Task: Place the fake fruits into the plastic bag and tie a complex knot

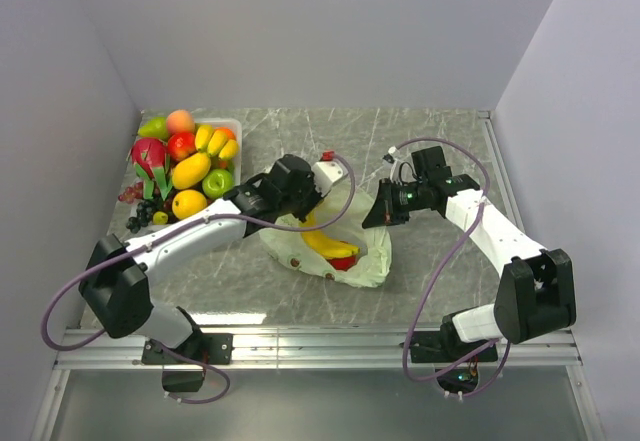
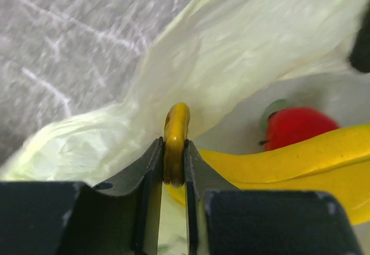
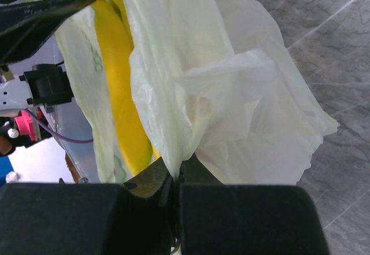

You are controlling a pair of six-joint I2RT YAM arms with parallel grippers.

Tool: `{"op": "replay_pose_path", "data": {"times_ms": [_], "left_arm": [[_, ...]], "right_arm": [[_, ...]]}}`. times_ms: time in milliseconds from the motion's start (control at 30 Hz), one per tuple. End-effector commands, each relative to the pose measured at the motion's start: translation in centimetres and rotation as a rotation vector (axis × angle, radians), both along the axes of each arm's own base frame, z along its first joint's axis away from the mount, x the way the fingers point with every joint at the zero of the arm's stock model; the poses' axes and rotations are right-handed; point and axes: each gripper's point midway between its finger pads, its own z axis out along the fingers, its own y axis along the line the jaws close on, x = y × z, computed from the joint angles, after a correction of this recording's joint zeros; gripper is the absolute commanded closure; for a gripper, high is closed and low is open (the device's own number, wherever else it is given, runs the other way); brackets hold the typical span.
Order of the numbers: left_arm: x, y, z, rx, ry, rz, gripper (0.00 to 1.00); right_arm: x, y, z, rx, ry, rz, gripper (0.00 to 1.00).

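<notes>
Ease banana (image 2: 289, 156) clenched in left gripper (image 2: 174, 151) deeper into plastic bag (image 1: 372, 266), lower centre (right gripper (image 3: 176, 177) pinching it open), before releasing.

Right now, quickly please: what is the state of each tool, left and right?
Left tool: closed, holding the yellow banana by its end.
Right tool: closed, pinching the edge of the plastic bag.

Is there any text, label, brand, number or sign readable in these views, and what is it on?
No text can be read in any view.
On the bag: faint green print, seen in the right wrist view, too blurred to read.
Nothing else shows lettering.
</notes>
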Motion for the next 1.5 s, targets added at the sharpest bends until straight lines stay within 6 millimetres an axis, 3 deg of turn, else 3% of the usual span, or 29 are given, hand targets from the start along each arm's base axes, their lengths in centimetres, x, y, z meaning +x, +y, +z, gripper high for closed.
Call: {"op": "replay_pose_path", "data": {"times_ms": [0,133,233,333,367,467,500,567,600,767,833,867,933,1000,1033,1067,1133,1167,1267,1367,1467], "left_arm": [[0.1,1.6,1.9,0.017,-0.103,0.008,1.0],[-2.4,1.9,2.0,0.031,-0.111,-0.145,1.0],[-4.4,1.3,1.0,0.049,-0.06,-0.266,1.0],[-4.0,1.0,-0.5,0.1,0.003,-0.264,0.99],[-3.8,0.9,-0.8,0.113,0.009,-0.264,0.97],[-3.3,0.5,-0.9,0.14,0.028,-0.277,0.76],[-3.0,0.1,0.1,0.127,0.02,-0.274,0.51],[-3.1,-0.7,1.8,0.086,0.019,-0.28,0.39],[-3.0,-1.1,3.6,0.048,0.005,-0.278,0.26],[-4.5,-1.5,10.1,-0.129,0.012,-0.286,0.2],[-4.5,0.0,13.0,-0.224,0.008,-0.227,0.2],[-3.9,1.9,14.6,-0.275,0.004,-0.158,0.19],[-3.1,4.3,15.4,-0.302,0.003,-0.071,0.2],[-1.4,9.1,15.6,-0.31,0.004,0.081,0.21],[-0.6,11.1,15.3,-0.292,-0.006,0.153,0.21],[0.3,14.4,14.4,-0.267,0.002,0.261,0.22],[0.5,17.8,14.4,-0.244,-0.02,0.336,0.22],[1.0,20.5,13.9,-0.219,-0.024,0.413,0.22],[0.7,25.9,11.8,-0.118,0.008,0.55,0.21],[0.5,29.7,10.2,-0.053,0.027,0.612,0.19],[1.0,31.3,9.1,0.027,0.026,0.583,0.19]], "right_arm": [[0.6,0.2,1.6,0.03,-0.034,0.007,1.0],[0.8,0.3,1.7,0.031,-0.033,0.002,1.0],[0.8,0.4,1.8,0.042,-0.029,0.002,1.0],[0.9,0.5,1.8,0.042,-0.023,0.007,1.0],[0.9,0.5,1.8,0.04,-0.025,0.007,1.0],[0.9,0.4,1.5,0.038,-0.021,0.0,1.0],[0.9,0.4,1.5,0.04,-0.022,-0.001,1.0],[0.9,0.6,1.4,0.039,-0.019,0.003,1.0],[1.0,0.6,1.3,0.036,-0.02,0.002,1.0],[1.0,0.6,0.9,0.013,-0.045,0.005,1.0],[0.9,0.5,0.6,-0.006,-0.064,0.013,1.0],[0.7,0.5,0.3,-0.029,-0.083,0.016,1.0],[0.5,0.5,0.2,-0.05,-0.108,0.022,1.0],[0.4,0.7,0.1,-0.091,-0.148,0.03,1.0],[0.5,0.7,0.1,-0.103,-0.161,0.032,1.0],[0.3,1.0,0.2,-0.114,-0.176,0.047,1.0],[0.5,0.9,0.0,-0.146,-0.19,0.041,1.0],[0.5,1.0,0.0,-0.149,-0.195,0.043,1.0],[0.4,1.2,0.0,-0.147,-0.192,0.055,1.0],[0.4,1.3,0.0,-0.143,-0.187,0.058,1.0],[0.3,1.5,-0.1,-0.138,-0.18,0.064,1.0]]}}
